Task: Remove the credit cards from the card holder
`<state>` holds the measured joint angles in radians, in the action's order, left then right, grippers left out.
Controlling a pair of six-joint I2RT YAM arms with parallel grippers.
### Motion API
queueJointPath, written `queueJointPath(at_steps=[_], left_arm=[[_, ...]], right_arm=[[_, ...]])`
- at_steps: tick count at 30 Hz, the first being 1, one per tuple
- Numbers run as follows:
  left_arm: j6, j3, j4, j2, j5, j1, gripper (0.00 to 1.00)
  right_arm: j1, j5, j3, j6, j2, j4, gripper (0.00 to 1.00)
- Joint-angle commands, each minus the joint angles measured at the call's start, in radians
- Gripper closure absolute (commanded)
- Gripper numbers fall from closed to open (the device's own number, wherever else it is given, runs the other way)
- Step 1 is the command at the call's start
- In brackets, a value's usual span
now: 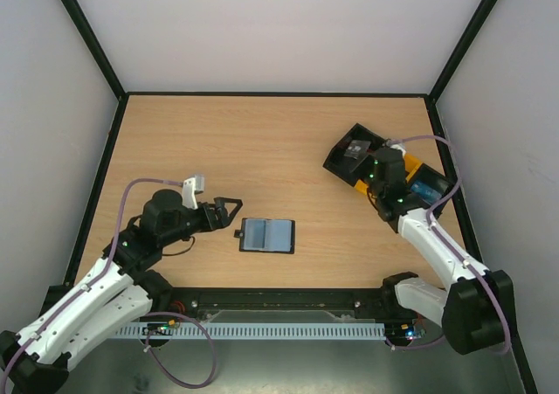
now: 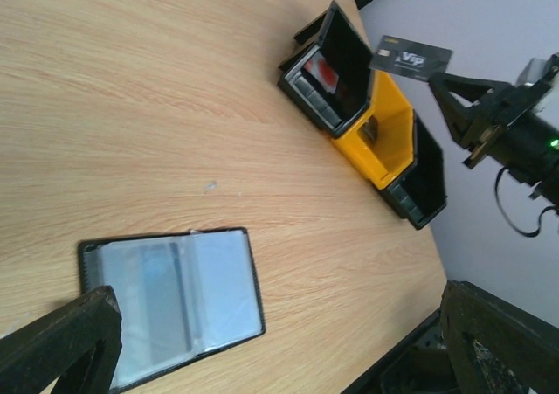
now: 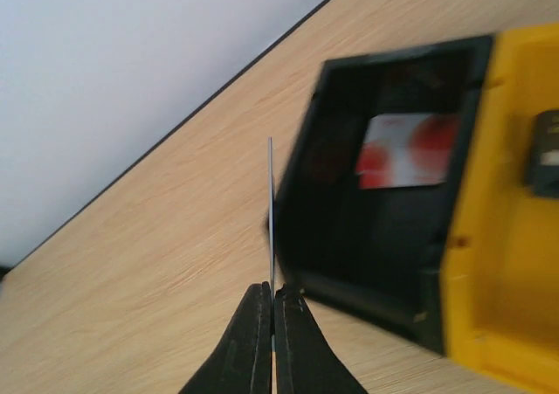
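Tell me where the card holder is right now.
In the top view, the card holder lies open on the table, near its middle, just right of the open left gripper.

The small folding card holder (image 1: 267, 235) is black at its border, with two pale blue-grey inner panels, and the flat wooden table (image 1: 262, 149) is light beige-brown with darker grain lines. The long plastic three-compartment tray (image 2: 395, 149) is yellow in its middle part and black at both ends, and the small flat object (image 3: 409, 149) in one black compartment is red and white. The thin flat rectangular card (image 2: 410, 59) is dark grey to black with white letters, and the two-finger right gripper (image 3: 272, 296) is black.
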<state>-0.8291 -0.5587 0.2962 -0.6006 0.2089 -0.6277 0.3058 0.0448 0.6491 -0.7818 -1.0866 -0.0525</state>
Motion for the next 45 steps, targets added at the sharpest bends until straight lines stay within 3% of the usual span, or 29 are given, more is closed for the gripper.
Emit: queueJointPath(at_steps=[1,14,29,45], left_arm=[[0.071,-0.011,0.069,0.028,-0.028,0.004,0.0],[0.082,0.011,0.071,0.069,-0.036,0.005,0.0],[0.076,0.012,0.075,0.074,-0.052,0.005,0.0],[0.065,0.013,0.082,0.084,-0.063,0.005,0.0]], right_arm=[[-0.11,-0.002,0.049,0.093,0.038,0.112,0.98],[-0.379,0.204,0.048,0.142,-0.033,0.177,0.98],[-0.429,0.162,0.026,0.185,-0.098,0.149,0.98],[-0.461,0.255,0.06,0.201,-0.256,0.045,0.98]])
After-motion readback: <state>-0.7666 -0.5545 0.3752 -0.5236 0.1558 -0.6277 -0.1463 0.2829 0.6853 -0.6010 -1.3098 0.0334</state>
